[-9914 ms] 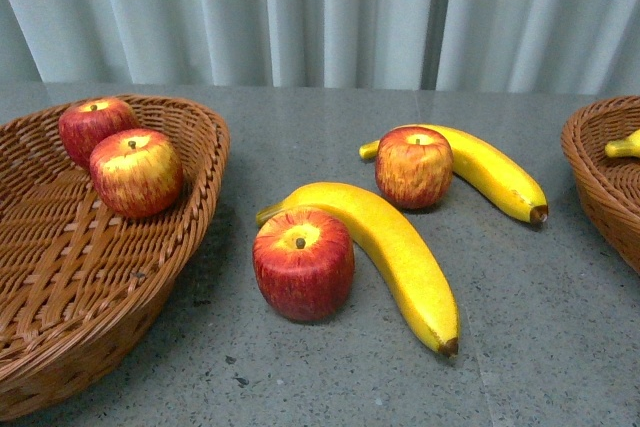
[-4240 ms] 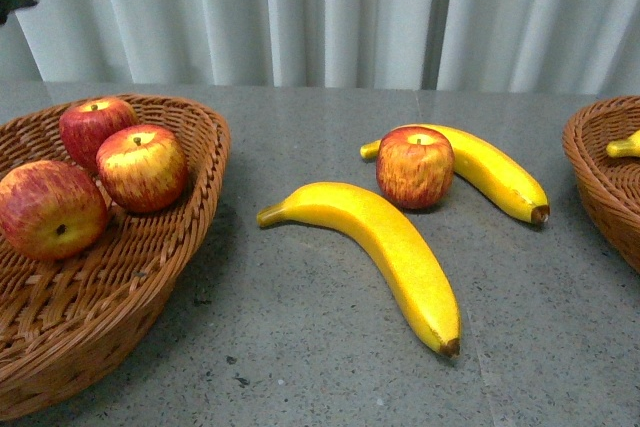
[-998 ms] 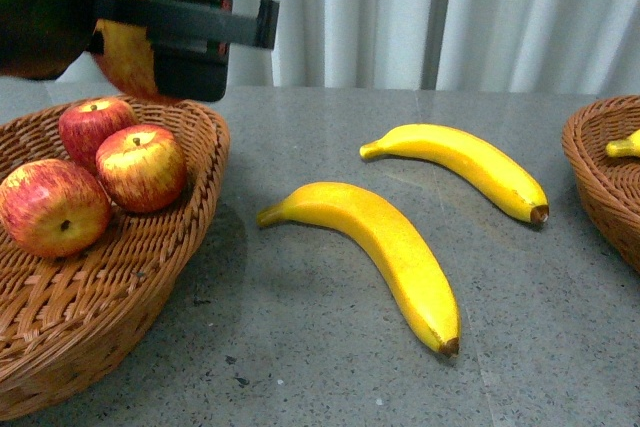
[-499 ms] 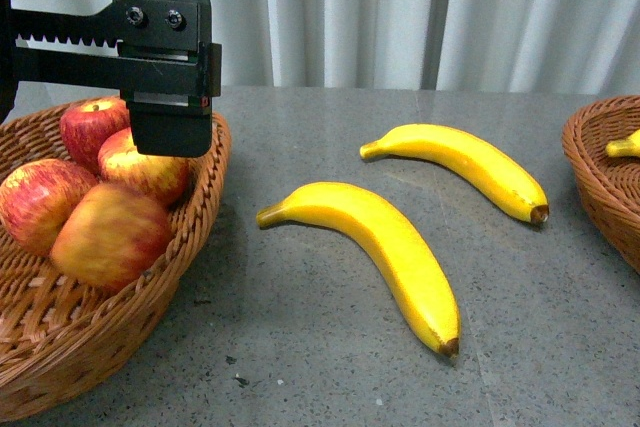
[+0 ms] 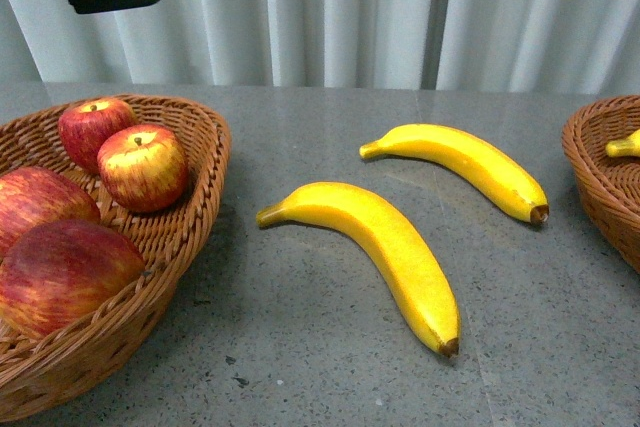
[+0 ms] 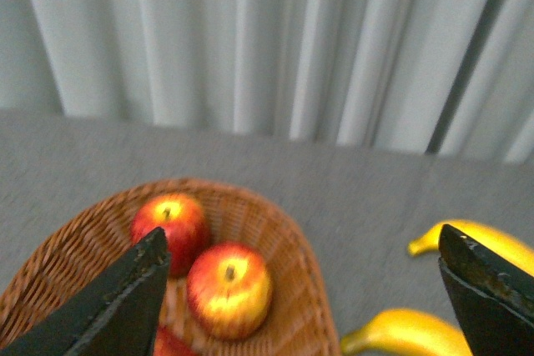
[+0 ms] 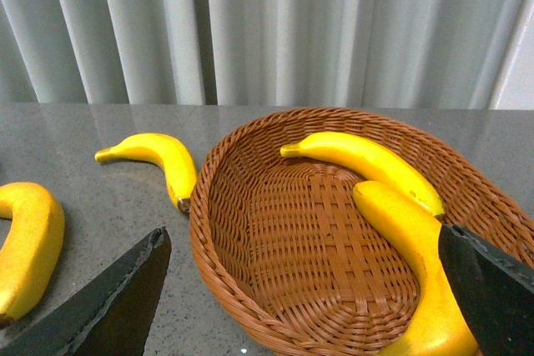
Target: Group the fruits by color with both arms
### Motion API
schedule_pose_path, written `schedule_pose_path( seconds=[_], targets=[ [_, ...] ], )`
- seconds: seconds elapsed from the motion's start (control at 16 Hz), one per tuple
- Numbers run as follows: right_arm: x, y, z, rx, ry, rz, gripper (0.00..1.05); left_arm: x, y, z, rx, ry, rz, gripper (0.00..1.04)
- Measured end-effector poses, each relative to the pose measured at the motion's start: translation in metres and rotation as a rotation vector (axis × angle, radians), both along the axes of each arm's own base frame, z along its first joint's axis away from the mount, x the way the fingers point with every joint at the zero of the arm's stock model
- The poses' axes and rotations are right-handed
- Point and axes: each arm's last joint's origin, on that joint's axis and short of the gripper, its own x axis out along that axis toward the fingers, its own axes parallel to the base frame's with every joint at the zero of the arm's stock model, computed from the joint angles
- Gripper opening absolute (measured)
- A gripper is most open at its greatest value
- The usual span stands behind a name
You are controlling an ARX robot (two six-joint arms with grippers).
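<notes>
- The left basket [image 5: 205,162], at the lower left of the front view, holds four apples [image 5: 143,165]. No apple lies on the desk [image 5: 300,347], so the red part looks finished.
- The right basket [image 7: 209,231], at the right edge of the front view, holds two sorted bananas [image 7: 363,160].
- Two more are not yet sorted. The near banana [image 5: 385,247] lies at the centre of the desk, and the far banana [image 5: 465,162] lies behind it, closer to the right basket. I judge the yellow part about half done.
- The left hand [image 6: 300,235] is high above the left basket, with the jaws wide apart and nothing between them.
- The right hand [image 7: 302,235] hangs over the right basket, also wide and empty. It seems the natural one to take the remaining bananas.
</notes>
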Motion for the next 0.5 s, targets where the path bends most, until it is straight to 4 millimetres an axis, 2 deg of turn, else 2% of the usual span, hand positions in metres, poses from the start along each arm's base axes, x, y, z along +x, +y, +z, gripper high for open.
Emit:
schedule_pose_path(
  seconds=[0.12, 0.25, 0.44, 0.5],
  targets=[
    [0.000, 0.000, 0.000, 0.000, 0.000, 0.000, 0.98, -0.004, 0.010, -0.002, -0.009, -0.055, -0.029, 0.87],
    [0.000, 0.000, 0.000, 0.000, 0.000, 0.000, 0.98, -0.021, 0.037, -0.019, 0.039, -0.067, -0.031, 0.67],
    [0.000, 0.000, 0.000, 0.000, 0.000, 0.000, 0.98, -0.043, 0.066, -0.049, 0.069, -0.050, -0.038, 0.24],
    [0.000, 0.000, 0.000, 0.000, 0.000, 0.000, 0.98, -0.052, 0.076, -0.056, 0.067, -0.057, -0.036, 0.04]
  ],
)
